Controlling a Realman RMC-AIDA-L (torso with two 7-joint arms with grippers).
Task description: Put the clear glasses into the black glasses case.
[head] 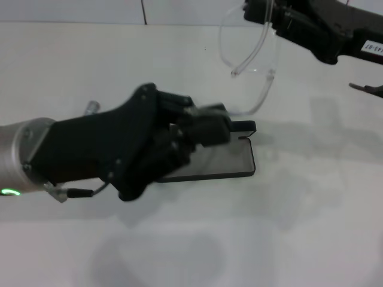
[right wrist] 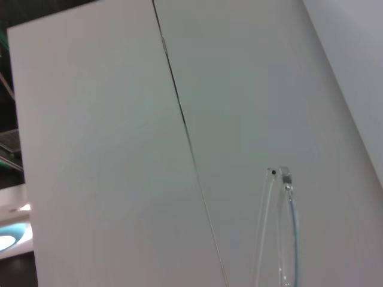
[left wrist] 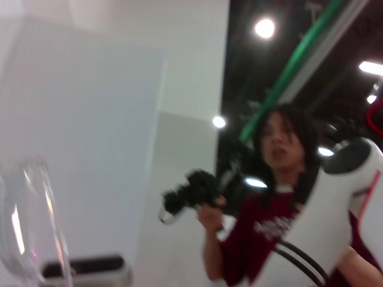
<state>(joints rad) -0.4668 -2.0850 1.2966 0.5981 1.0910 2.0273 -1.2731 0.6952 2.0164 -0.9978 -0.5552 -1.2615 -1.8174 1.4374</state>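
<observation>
The black glasses case (head: 230,162) lies open on the white table, grey lining up. My left gripper (head: 232,126) reaches in from the left and is shut on the clear glasses, well above the case. The clear glasses (head: 254,60) hang in the air behind and above the case, arms pointing down toward it. My right gripper (head: 276,18) at the top right is shut on their upper rim. The glasses (left wrist: 33,227) also show close in the left wrist view, and one clear arm (right wrist: 281,230) in the right wrist view.
White table (head: 311,227) all around the case. A white wall with a vertical seam (right wrist: 185,137) stands behind. A person (left wrist: 275,203) holding a camera stands beyond the table in the left wrist view.
</observation>
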